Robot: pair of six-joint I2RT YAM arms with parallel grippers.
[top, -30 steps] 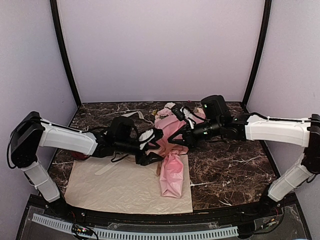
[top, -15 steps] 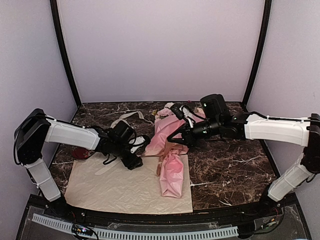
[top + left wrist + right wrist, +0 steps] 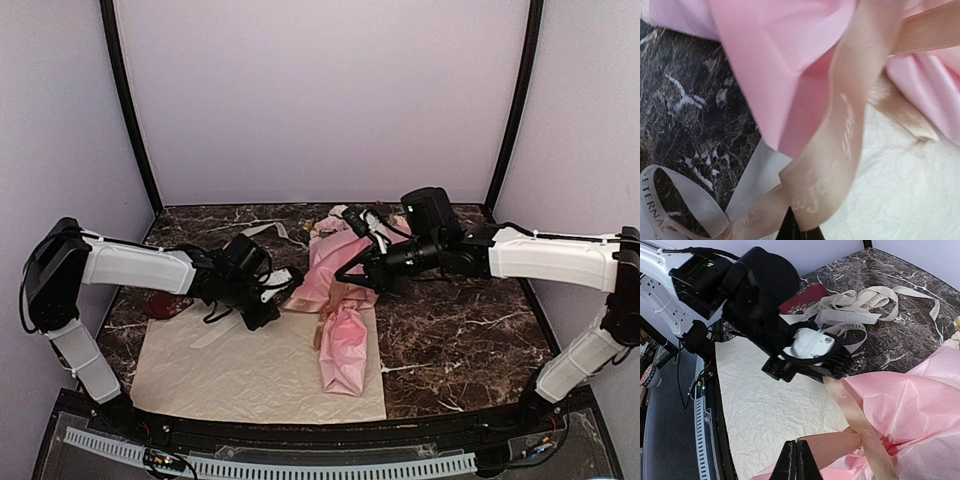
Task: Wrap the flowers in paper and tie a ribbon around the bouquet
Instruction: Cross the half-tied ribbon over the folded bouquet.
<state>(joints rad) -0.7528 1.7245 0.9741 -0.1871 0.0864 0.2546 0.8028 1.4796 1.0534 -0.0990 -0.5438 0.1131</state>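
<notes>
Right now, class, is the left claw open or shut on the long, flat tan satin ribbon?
Shut: the left claw has its fingertips together, pinching the flat tan satin ribbon.

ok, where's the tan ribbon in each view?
Top external: ribbon is a thin strand at the waist of the bouquet, centre of the frame.
Left wrist: broad band running down the middle.
Right wrist: diagonal strip, lower right.
Shared landmark: the cream sheet beneath it.
</notes>
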